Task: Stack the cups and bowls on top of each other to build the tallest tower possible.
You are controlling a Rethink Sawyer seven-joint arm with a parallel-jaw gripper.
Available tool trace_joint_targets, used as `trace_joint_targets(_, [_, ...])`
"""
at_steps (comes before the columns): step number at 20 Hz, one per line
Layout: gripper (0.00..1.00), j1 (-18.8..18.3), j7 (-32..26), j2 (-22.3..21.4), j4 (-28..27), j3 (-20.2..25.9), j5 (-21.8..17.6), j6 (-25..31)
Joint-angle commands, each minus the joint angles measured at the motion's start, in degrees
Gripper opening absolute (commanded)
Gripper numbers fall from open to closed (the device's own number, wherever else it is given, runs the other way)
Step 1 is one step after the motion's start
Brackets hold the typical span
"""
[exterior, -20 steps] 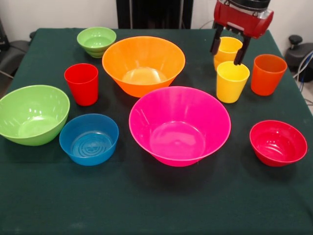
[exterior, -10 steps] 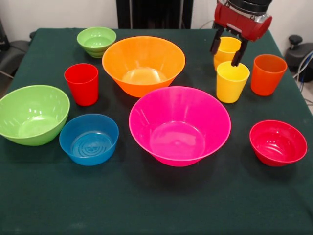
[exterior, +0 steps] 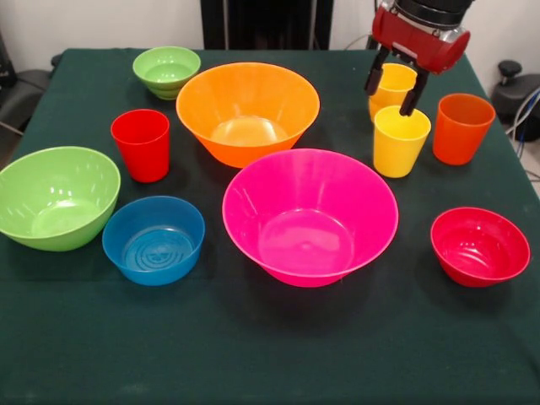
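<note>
- bowls, all upright, apart: large pink (exterior: 310, 218) centre, large orange (exterior: 247, 111) behind it, medium green (exterior: 56, 197) and small blue (exterior: 153, 240) left, small green (exterior: 166, 71) far left, small red (exterior: 479, 245) right.
- cups upright: red (exterior: 141, 144) left; two yellow (exterior: 400, 140) (exterior: 393, 82) and orange (exterior: 461, 127) clustered far right.

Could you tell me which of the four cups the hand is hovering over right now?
The rear yellow cup: the open hand straddles it, while the front yellow cup, orange cup and red cup stand clear.

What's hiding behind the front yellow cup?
Behind the front yellow cup stands another yellow cup. Its rim and upper side show; its bottom is covered. The open gripper straddles it.
</note>
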Motion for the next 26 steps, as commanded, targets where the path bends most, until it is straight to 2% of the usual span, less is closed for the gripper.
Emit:
trace_joint_targets(1, [1.00, -1.37, 8.92, 1.54, -0.90, 3.58, 0.63, 3.10])
trace_joint_targets(6, [1.00, -2.69, 7.45, 1.51, -0.93, 4.54, 0.38, 2.52])
trace_joint_targets(12, [1.00, -0.14, 6.30, -0.48, -0.54, 4.47, -1.21, 4.53])
trace_joint_targets(20, [1.00, 0.72, 3.62, -1.70, 0.35, 6.82, -2.13, 3.58])
trace_joint_targets(26, [1.00, -1.97, -4.22, -2.60, 0.30, 9.95, -5.57, 2.90])
